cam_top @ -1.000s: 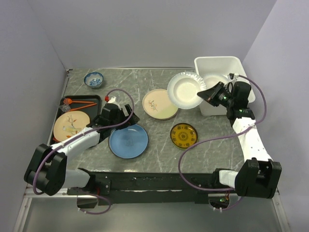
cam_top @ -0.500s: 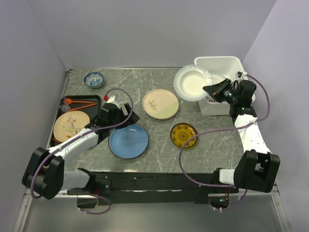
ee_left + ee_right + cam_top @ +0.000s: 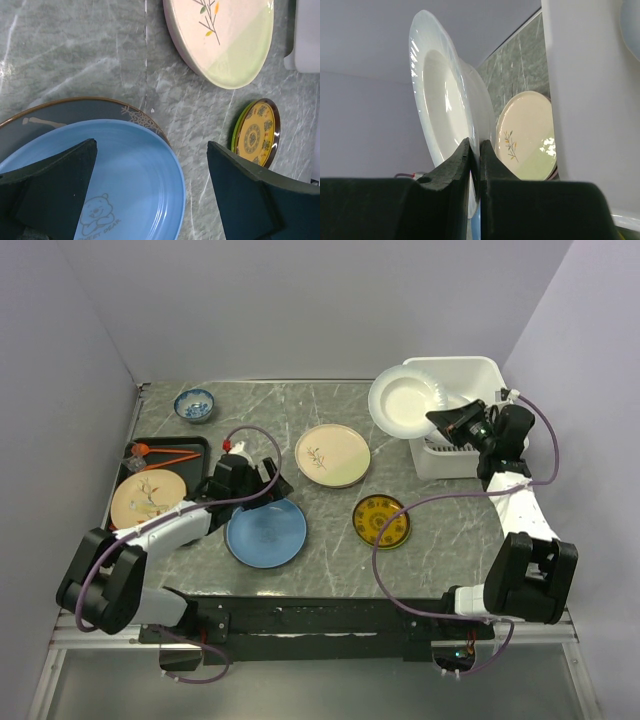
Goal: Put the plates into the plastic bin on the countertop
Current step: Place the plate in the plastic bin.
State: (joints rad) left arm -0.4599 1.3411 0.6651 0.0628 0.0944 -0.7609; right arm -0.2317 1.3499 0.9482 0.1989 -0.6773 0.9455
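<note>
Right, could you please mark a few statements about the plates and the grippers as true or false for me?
1. The right gripper pinches the white plate by its rim. True.
2. The left gripper is shut on the blue plate. False: its jaws stand wide open over that plate.
3. The yellow-patterned plate lies in the plastic bin. False: it lies flat on the countertop, outside the bin.
4. A blue-and-white bowl stands at the far left of the countertop. True.
</note>
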